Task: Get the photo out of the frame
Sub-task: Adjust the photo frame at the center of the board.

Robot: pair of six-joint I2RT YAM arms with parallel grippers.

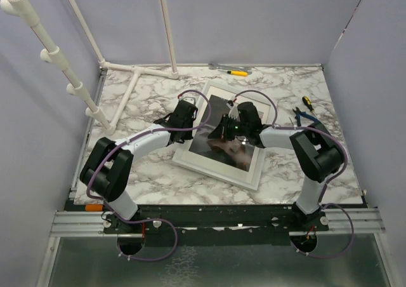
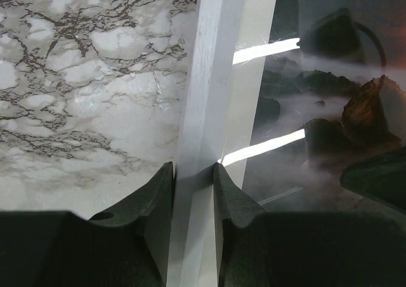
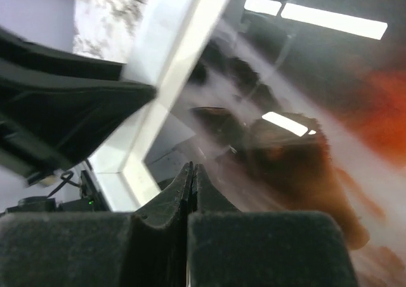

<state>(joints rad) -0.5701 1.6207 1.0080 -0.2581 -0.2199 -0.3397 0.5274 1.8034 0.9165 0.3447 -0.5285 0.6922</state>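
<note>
The photo (image 1: pixel 236 155), a thin glossy print of a dark landscape with an orange glow and pale mist, lay flat inside the frame (image 1: pixel 212 173), a large white rectangular picture frame with a wide white mat, in the middle of the top view. The frame sat skewed on the desk (image 1: pixel 158 173), a grey-veined white marble-patterned surface, one corner pointing toward the upper edge of the picture. The surface over the photo (image 2: pixel 330 109) was shiny, and bright strip-shaped reflections crossed it in both wrist views.

In the left wrist view, the left end effector (image 2: pixel 193 185) straddled the frame's painted, faintly grained white rail (image 2: pixel 209 77), one black curved finger pressed on each side, clamped on it at the lower centre of the picture. In the right wrist view, the right end effector (image 3: pixel 190 173) had its two black fingers together with nothing between them, tips low over the photo (image 3: pixel 304 128) near the inner white edge (image 3: pixel 171 52).

At the right of the top view, blue-handled pliers (image 1: pixel 304 117) and a yellow-and-black screwdriver (image 1: pixel 307 101) lay on the desk, well apart from the frame. A yellow-handled tool (image 1: pixel 238 73) lay along the upper edge.
</note>
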